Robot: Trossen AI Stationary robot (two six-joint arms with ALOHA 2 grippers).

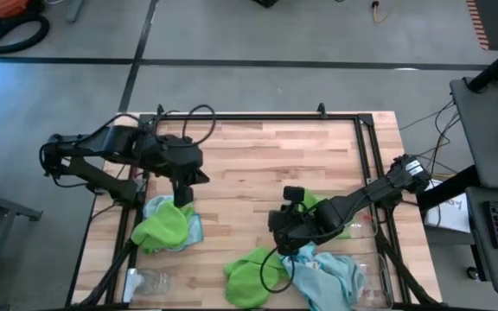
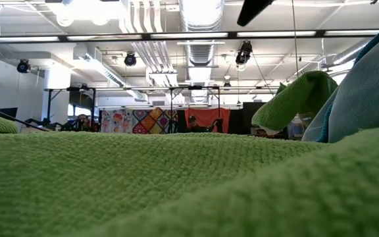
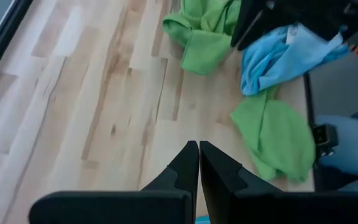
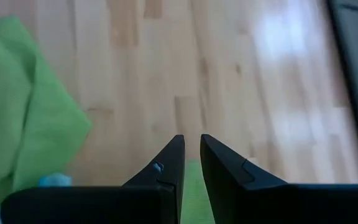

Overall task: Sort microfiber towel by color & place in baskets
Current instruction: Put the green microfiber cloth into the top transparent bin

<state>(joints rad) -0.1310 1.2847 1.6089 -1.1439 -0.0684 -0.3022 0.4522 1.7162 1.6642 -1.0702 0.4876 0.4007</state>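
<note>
Covering wood table (image 1: 258, 164), nubby green towels (image 1: 164, 226), seemingly crumpled

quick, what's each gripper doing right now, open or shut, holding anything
Left gripper: shut, holding nothing, above the green towel on the left pile.
Right gripper: nearly shut with a slim gap; whether it grips a towel cannot be told.

The dark left gripper (image 1: 182, 200) hangs left of centre, its two fingers pressed together. The dark right gripper (image 1: 285, 231) sits lower right of centre, fingers slightly parted.
</note>
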